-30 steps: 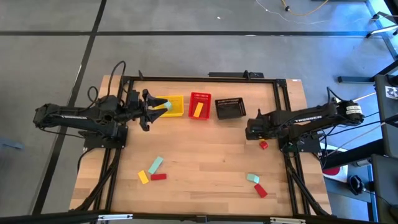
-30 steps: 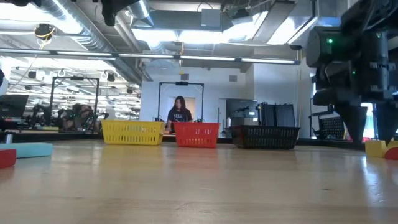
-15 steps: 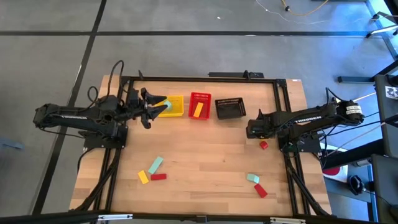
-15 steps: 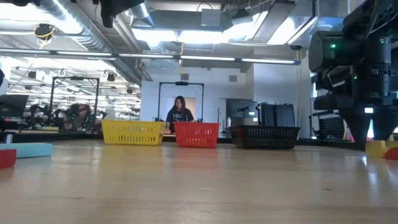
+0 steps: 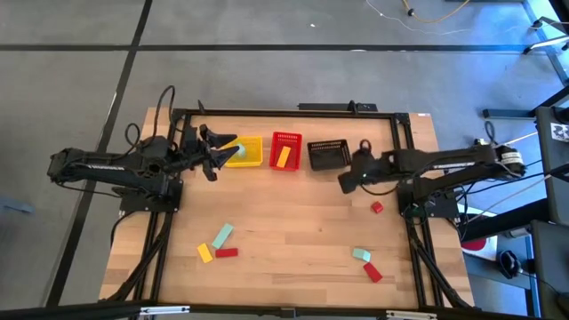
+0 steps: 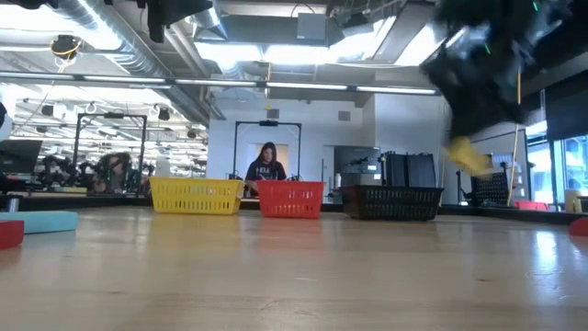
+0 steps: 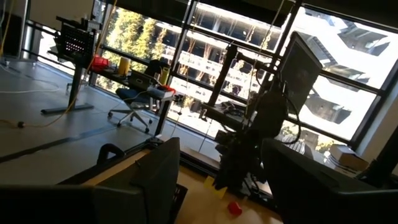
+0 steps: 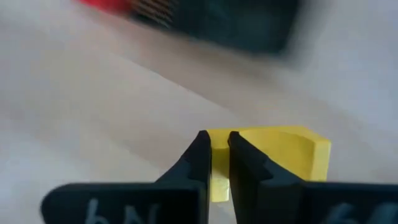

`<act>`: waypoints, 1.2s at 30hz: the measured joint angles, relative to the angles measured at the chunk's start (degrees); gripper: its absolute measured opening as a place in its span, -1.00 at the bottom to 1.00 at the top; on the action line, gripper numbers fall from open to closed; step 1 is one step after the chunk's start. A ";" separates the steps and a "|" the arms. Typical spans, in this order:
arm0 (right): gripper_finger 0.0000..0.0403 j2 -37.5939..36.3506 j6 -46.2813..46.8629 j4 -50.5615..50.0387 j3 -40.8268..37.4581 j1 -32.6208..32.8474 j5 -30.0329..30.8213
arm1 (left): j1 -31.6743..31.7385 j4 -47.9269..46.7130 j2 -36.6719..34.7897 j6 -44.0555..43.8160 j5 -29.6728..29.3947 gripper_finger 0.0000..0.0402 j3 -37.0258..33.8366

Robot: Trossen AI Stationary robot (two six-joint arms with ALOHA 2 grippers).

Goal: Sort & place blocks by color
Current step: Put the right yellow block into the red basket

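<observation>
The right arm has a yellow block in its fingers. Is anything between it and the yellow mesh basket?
Yes. The right gripper, shut on the small flat yellow block, is lifted just in front of the black mesh basket. The red mesh basket also stands in the row before the yellow mesh basket, where the left gripper is.
</observation>
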 joint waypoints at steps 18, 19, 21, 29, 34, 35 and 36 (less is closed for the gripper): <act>-0.86 1.44 -24.18 58.26 1.61 2.74 -12.20 | 0.00 -3.09 0.81 -3.04 5.49 0.09 0.04; -0.86 1.98 -23.79 58.85 1.64 2.74 -11.75 | -0.02 -2.80 0.83 -3.02 5.54 0.09 0.04; -0.86 3.79 -23.78 58.73 2.64 2.74 -9.62 | -0.01 -0.84 0.82 -2.99 5.54 0.09 0.04; -0.86 20.48 -28.48 55.06 11.09 -2.95 -6.08 | -0.02 3.52 0.83 -2.61 7.14 0.09 0.04; -0.86 31.43 -24.63 54.89 11.84 -6.60 -3.07 | 0.02 3.47 0.83 -2.51 6.37 0.09 0.04; -0.86 33.38 -23.45 54.86 11.84 -7.22 -2.56 | 0.02 3.46 0.83 -2.51 6.34 0.09 0.04; -0.86 35.14 -22.32 54.87 11.82 -7.80 -2.00 | 0.02 3.47 0.83 -2.49 6.13 0.09 0.04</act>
